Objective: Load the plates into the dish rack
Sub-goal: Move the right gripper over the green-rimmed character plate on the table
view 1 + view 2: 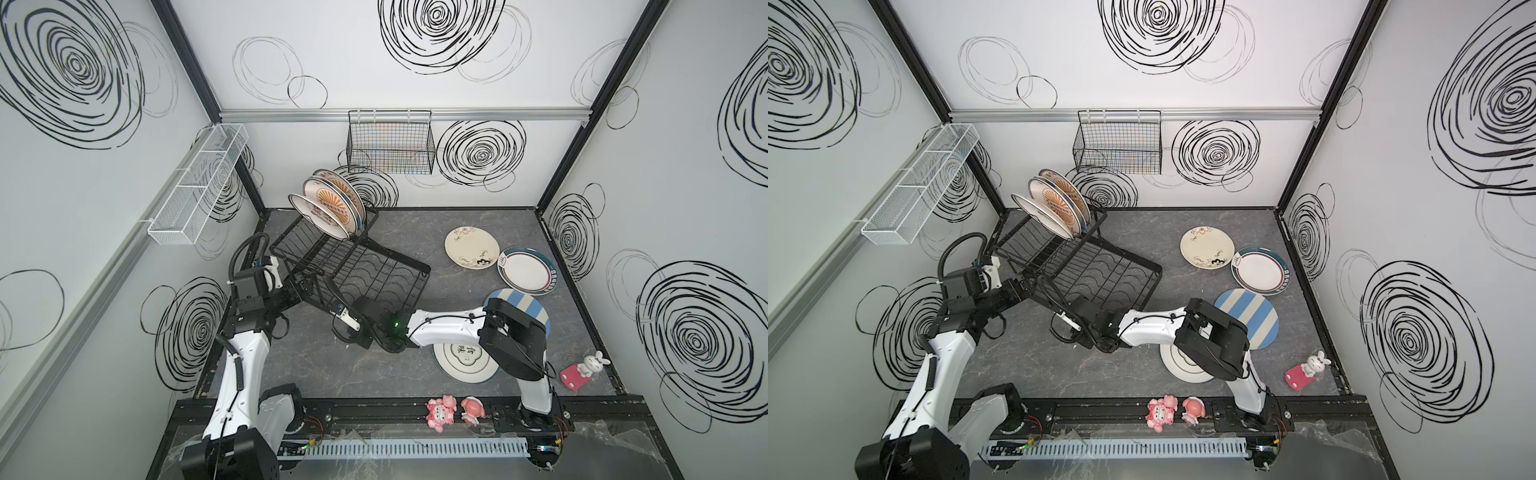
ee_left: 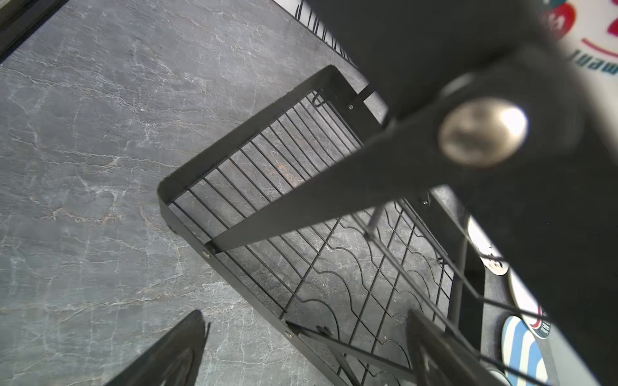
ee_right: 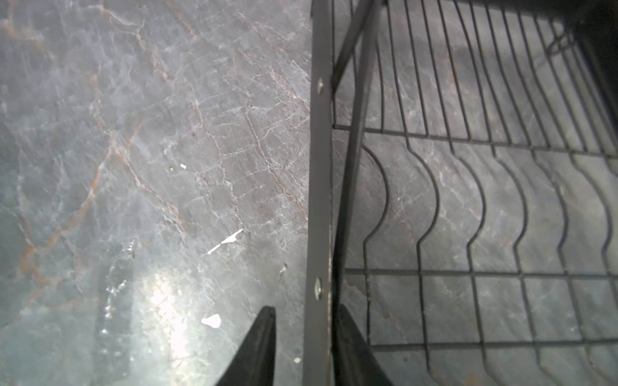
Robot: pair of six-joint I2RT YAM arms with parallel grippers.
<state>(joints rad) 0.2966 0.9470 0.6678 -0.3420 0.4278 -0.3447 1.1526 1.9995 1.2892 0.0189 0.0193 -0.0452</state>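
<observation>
Right arm (image 1: pixel 449 328): based at the near right, elbow raised over the blue-and-cream striped plate (image 1: pixel 1260 320), forearm stretched left and low to the near edge of the dish rack (image 1: pixel 395 255).
Right gripper (image 3: pixel 306 307): fingers apart, one on each side of the rack's flat rim bar. A slit of table shows between the bar and the outer finger, so the bar is not pinched.
Left arm (image 1: pixel 245 353): based at the near left, upper arm leaning back to the near left, forearm reaching toward the far side, wrist turned right against the rack's left side.
Left gripper (image 2: pixel 306 314): fingers spread wide with part of the rack's frame between them, clamped on nothing.
Dish rack: black wire, set askew at the far left of the marble table (image 1: pixel 415 224).
Racked plates (image 1: pixel 318 216): at least three stand on edge, packed close and leaning at the rack's far end. One is an orange sunburst plate (image 1: pixel 332 201). I cannot tell which tier bears them.
Plates flat on the table: on the right, well apart from the rack.
- The cream plate with small drawings (image 1: pixel 471 249) is farthest.
- The teal-rimmed plate (image 1: pixel 525 270) is just beside it.
- The striped plate is nearer.
- The white plate with a green medallion (image 1: pixel 461 365) is nearest, half under the right forearm.
Wall baskets: a black fine-grid basket (image 1: pixel 390 153) hangs on the far wall and a long white mesh basket (image 1: pixel 195 191) on the left wall.
</observation>
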